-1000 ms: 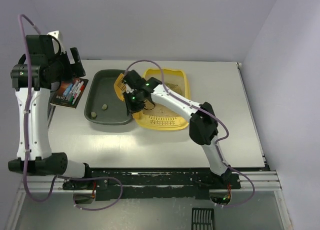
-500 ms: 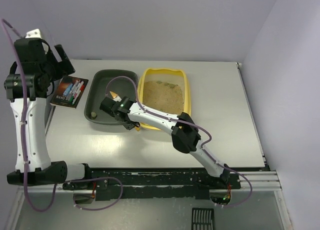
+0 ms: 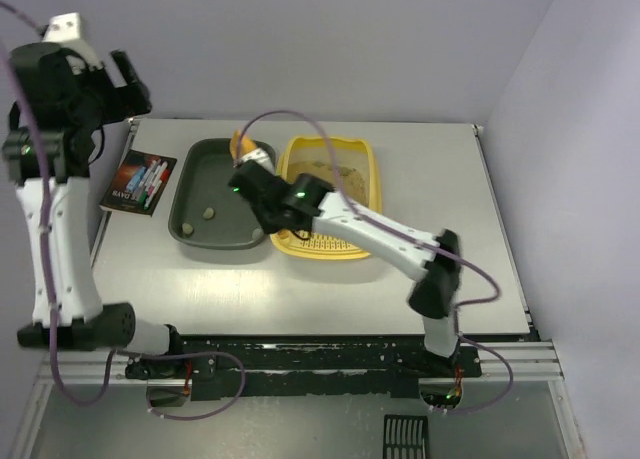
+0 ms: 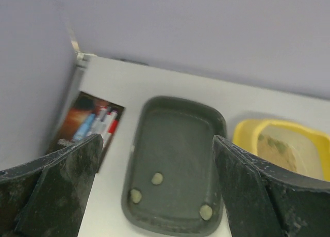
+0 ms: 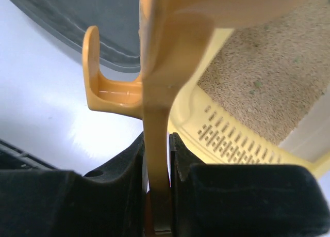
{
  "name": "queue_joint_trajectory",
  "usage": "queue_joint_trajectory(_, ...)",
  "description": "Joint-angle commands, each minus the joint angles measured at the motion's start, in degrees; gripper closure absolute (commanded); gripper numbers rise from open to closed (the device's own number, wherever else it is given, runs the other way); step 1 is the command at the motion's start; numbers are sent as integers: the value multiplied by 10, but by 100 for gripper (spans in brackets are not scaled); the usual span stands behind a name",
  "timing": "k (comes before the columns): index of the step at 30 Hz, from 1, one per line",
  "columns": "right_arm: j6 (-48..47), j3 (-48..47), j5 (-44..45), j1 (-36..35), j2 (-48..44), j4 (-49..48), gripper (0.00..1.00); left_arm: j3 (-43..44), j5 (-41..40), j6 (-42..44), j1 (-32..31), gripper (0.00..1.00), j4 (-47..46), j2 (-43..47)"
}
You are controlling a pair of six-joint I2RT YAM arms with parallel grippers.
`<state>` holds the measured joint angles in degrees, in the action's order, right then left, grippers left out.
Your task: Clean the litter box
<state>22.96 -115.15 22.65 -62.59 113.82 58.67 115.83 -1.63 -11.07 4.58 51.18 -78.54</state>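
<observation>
Three clumps (image 4: 157, 178) are collected in the tray (image 4: 175, 128); others are left in the litter box (image 3: 376, 179). The scoop (image 5: 154, 118) is pinched by the right tool (image 5: 156, 144); the left tool (image 4: 157, 144) is spread.

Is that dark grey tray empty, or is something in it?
Not empty: the dark grey tray holds three small pale clumps toward one end; the rest of its floor is bare.
</observation>
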Motion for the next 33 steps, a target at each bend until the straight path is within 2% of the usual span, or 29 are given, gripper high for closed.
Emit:
queue_joint_trajectory(1, 45, 108, 2, 12, -139, -73, 100, 11, 165, 3, 3, 1, -14, -80)
queue_joint_trajectory(4, 61, 208, -18, 34, -227, -120, 100, -57, 159, -20, -6, 1, -75, -89)
queue_joint_trajectory(8, 68, 296, -82, 97, -296, -143, 100, -107, 65, -6, -62, 1, -116, -113)
queue_joint_trajectory(12, 47, 342, -145, 161, -312, -151, 100, -138, -36, 24, -116, 1, -150, -155)
queue_joint_trajectory(16, 18, 357, -205, 219, -295, -165, 100, -154, -101, 28, -119, 1, -179, -206)
queue_joint_trajectory(21, -13, 334, -276, 293, -249, -161, 100, -52, -120, 6, -121, 1, -135, -312)
queue_joint_trajectory(27, -11, 334, -365, 318, -217, -177, 100, 58, -102, -2, -151, 1, -118, -399)
queue_joint_trajectory(33, 59, 316, -457, 319, -192, -200, 100, 129, 39, -25, -157, 1, -180, -456)
